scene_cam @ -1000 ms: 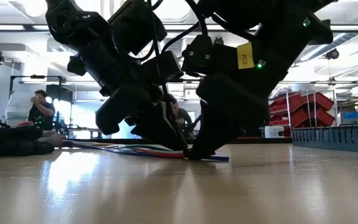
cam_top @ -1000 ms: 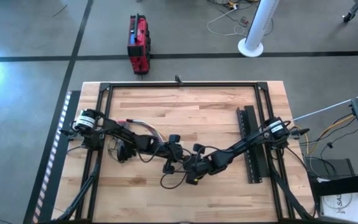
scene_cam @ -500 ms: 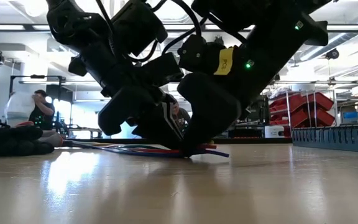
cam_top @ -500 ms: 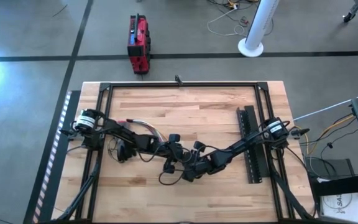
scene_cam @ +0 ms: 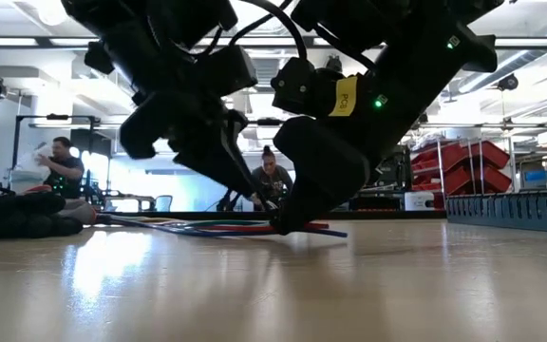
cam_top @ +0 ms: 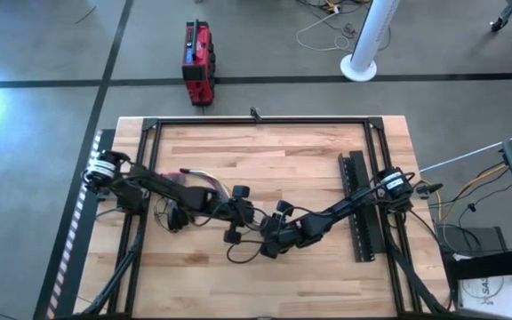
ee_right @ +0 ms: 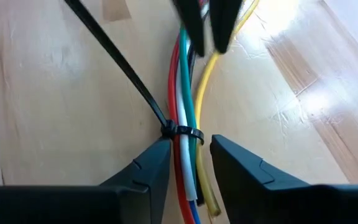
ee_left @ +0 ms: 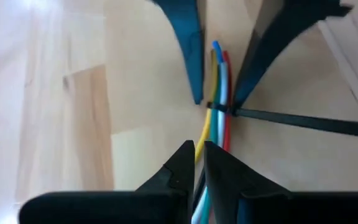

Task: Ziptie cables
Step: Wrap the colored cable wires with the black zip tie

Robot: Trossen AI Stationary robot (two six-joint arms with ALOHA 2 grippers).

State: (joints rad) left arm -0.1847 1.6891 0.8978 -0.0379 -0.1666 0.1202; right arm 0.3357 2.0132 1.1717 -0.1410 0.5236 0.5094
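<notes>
**One bundle, one ziptie, two grippers over it**

We count one bundle of cables [ee_right: 184, 134] lying on the wooden table [cam_top: 309, 169], just 7 o'clock of the table's centre in the high view. In the right wrist view we make out six wires in it: red, white, green, yellow, blue and black. One ziptie [ee_right: 180, 132] is looped around the bundle, and its long black tail runs off flat across the wood.

We see two grippers. The right gripper [ee_right: 190, 155] is down at the bundle, its fingers slightly apart and straddling the wires right beside the ziptie loop; we cannot tell whether they touch anything. The left gripper [ee_left: 196, 152] sits just at 9 o'clock of it in the high view, its fingers nearly closed with only a thin gap, above the yellow wire and gripping nothing we can see.

One long perforated black bar [cam_top: 360, 206] lies at 3 o'clock on the table. We see no containers on the table.
</notes>
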